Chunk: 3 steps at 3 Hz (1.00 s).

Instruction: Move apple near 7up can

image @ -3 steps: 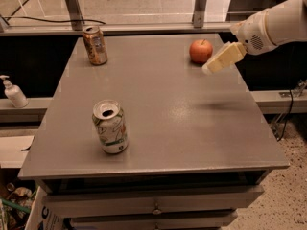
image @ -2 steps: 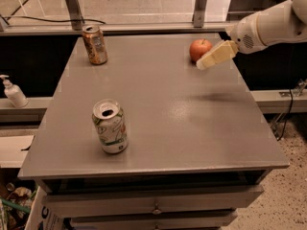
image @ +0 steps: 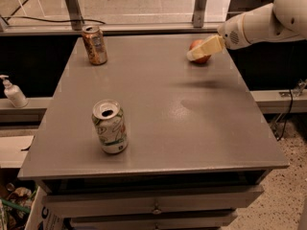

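The red-orange apple (image: 197, 52) sits at the far right of the grey table (image: 158, 109), partly hidden behind my gripper. My gripper (image: 201, 51) reaches in from the right on a white arm, its cream fingers in front of the apple. The white 7up can (image: 110, 126) with green and red markings stands upright at the near left of the table, far from the apple.
An orange-brown can (image: 94, 44) stands at the table's far left corner. A white pump bottle (image: 13, 92) sits on the ledge left of the table. Window frame posts (image: 72, 6) rise behind the table. Drawers sit under the table front.
My gripper has moved left and slightly toward the apple, now overlapping it. The apple and both cans have not moved.
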{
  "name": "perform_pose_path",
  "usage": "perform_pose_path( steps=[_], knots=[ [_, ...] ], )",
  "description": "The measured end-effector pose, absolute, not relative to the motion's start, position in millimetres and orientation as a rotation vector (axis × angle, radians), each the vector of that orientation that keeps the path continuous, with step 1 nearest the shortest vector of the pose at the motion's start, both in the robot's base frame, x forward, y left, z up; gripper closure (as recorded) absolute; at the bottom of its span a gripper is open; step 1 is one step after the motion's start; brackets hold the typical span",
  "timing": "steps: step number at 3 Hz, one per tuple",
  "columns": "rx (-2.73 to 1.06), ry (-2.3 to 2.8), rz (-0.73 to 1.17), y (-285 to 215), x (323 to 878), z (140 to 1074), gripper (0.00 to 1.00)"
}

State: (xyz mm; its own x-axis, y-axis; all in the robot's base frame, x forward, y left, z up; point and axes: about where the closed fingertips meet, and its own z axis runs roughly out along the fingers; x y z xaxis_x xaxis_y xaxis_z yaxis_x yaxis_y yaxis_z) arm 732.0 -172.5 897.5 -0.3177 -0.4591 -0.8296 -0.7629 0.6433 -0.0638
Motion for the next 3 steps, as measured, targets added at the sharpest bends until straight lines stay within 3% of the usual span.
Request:
perform_pose_path(
  steps=[3],
  knots=[
    [-0.938, 2.046, 0.397, -180.6, 769.1, 850.8, 0.00]
  ],
)
